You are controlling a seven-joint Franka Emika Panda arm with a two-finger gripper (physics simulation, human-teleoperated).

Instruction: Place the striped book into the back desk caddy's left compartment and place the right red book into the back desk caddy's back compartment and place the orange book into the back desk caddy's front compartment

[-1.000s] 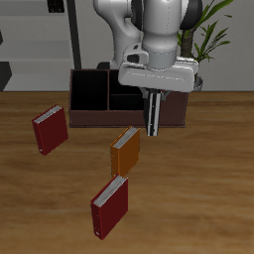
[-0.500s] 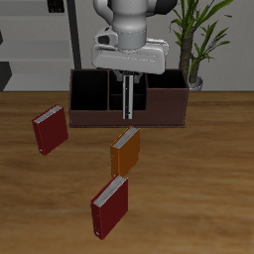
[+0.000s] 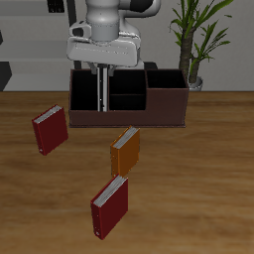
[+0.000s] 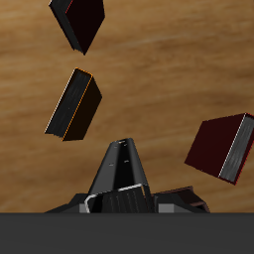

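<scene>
The step in hand seemed to be the placing of the striped book (image 3: 102, 99) into the left compartment (image 3: 87, 94) of the back desk caddy (image 3: 159, 117). The gripper (image 3: 102, 81) was pinched on this thin book, which hung upright and edge-on below the fingers; in the wrist view the striped book (image 4: 123, 167) appeared only as a narrow dark wedge, so the exact grip could not be read there. To do the step well, I would judge that the book should stay vertical and parallel to the walls of the cell, go straight down without touching the divider beside it, and be released only when its lower edge was close to the floor of the cell – a tilted book could catch on the rim. The book hung in front of the end cell, its lower edge seemingly about level with the rim, though the depth was hard to judge. The right red book (image 3: 49, 129) and the orange book (image 3: 125, 151) lay on the table (image 3: 208, 198) before the caddy, well apart from the gripper – both not yet moved.
</scene>
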